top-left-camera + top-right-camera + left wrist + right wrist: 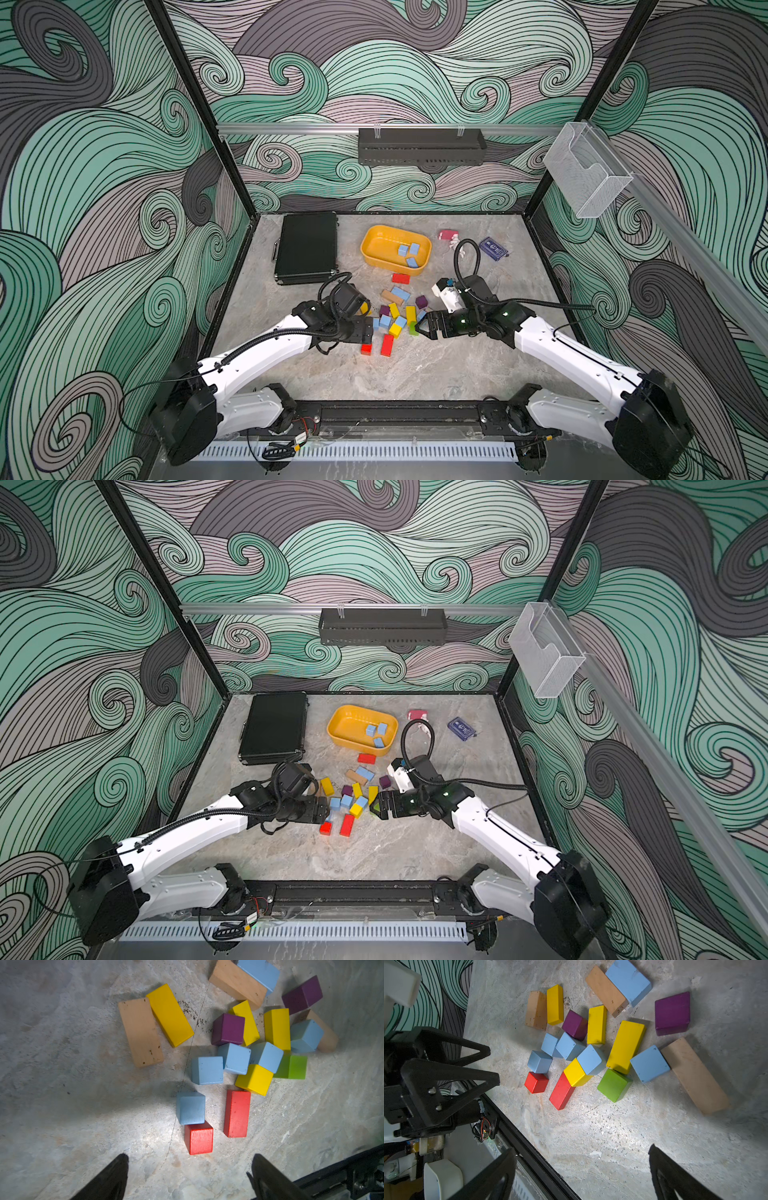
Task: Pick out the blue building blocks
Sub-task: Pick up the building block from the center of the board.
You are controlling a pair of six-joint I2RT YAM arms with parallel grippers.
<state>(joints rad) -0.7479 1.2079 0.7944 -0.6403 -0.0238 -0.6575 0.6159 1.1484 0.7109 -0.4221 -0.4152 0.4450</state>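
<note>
Far left on the marble tabletop [415, 374] — a shut black case [307, 247], lying flat; near it a yellow tray [374, 249], then a small pinkish-red thing [448, 235] and a navy packet [493, 248]. Nearer, clustered — red brick [236, 1113], red cube [198, 1138], green block [293, 1067], purple cubes [228, 1029], yellow bricks [169, 1015], bare wooden bricks [140, 1031].

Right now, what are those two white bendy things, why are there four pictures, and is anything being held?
Those are two robot arms. Each ends in a pincher: the left gripper and the right gripper. Both are open and hold nothing. Two pictures look down from high above, almost the same view. The other two come from little cameras on the arms' wrists. On the grey table lies a pile of coloured wooden blocks. Some blue blocks wait in the pile; three more already sit in the yellow tray. A black case lies nearby.
</note>
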